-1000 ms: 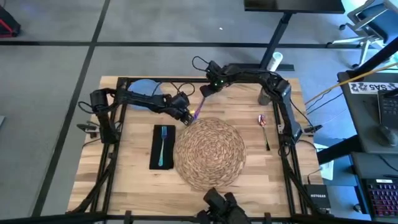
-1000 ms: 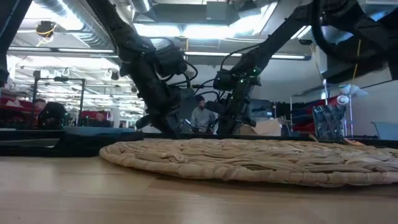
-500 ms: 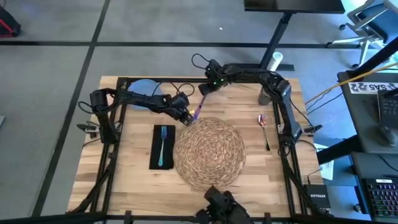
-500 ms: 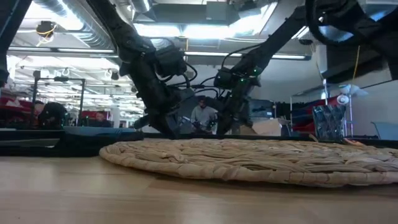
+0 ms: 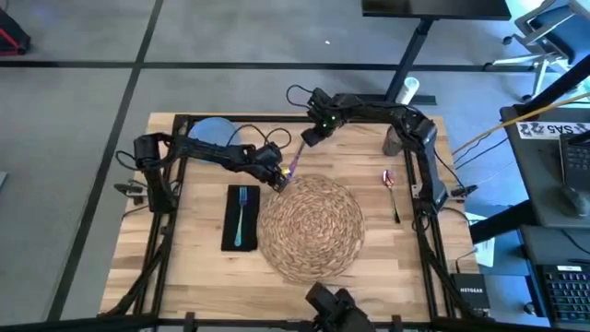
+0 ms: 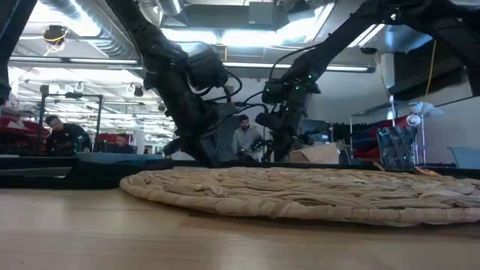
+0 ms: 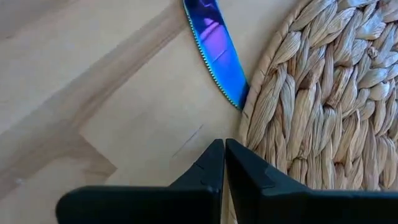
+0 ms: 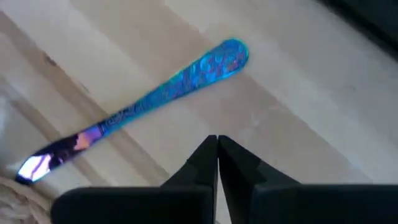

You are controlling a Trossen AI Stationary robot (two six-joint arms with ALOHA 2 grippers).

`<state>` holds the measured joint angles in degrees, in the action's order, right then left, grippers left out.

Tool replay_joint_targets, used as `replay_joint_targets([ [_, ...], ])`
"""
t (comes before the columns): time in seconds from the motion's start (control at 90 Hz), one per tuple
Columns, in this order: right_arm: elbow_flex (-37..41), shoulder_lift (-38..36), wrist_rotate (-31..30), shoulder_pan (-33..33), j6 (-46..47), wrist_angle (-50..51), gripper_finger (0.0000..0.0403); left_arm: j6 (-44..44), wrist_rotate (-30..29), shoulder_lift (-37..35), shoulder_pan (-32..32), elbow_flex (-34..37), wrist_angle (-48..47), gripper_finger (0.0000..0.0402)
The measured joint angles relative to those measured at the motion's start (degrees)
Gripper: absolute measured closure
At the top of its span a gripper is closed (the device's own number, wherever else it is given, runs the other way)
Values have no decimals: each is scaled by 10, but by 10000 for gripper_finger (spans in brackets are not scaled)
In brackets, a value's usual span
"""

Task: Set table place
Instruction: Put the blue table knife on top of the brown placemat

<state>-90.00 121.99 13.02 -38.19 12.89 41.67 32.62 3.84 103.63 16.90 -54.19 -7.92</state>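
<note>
the knife (image 5: 293,162) lies on the table (image 5: 203,263) just above the woven mat (image 5: 311,224) at frame centre, its tip touching the mat's rim. the left hand (image 5: 277,178), fingers pressed together and empty, has crept closer to the blade. the right hand (image 5: 308,136), also closed and empty, has lifted slightly toward the upper right. the fork (image 5: 241,215) rests on the black napkin (image 5: 230,240).
</note>
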Motion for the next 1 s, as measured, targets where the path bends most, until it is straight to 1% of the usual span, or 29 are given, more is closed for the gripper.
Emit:
replay_joint_targets([
  [0.289, 0, 0, -2, 12, -8, 0, 403, 11, -28, 0, -4, 0, -9, 402],
  [0.4, 0, 0, -4, 15, -9, 7, 403, 21, -28, 0, -5, 0, -4, 402],
  [0.589, 0, 0, -3, 20, -10, 9, 403, 37, -27, 2, -24, 0, 12, 402],
  [0.7, 0, 0, 1, 22, -10, 9, 403, 38, -35, 3, -27, 0, 12, 402],
  [0.8, 0, -1, 1, 23, -10, 12, 403, 26, -53, 3, -15, 0, 12, 402],
  [1.0, 0, -26, 1, 22, -12, 16, 403, 13, -48, 1, 30, 0, 14, 402],
])
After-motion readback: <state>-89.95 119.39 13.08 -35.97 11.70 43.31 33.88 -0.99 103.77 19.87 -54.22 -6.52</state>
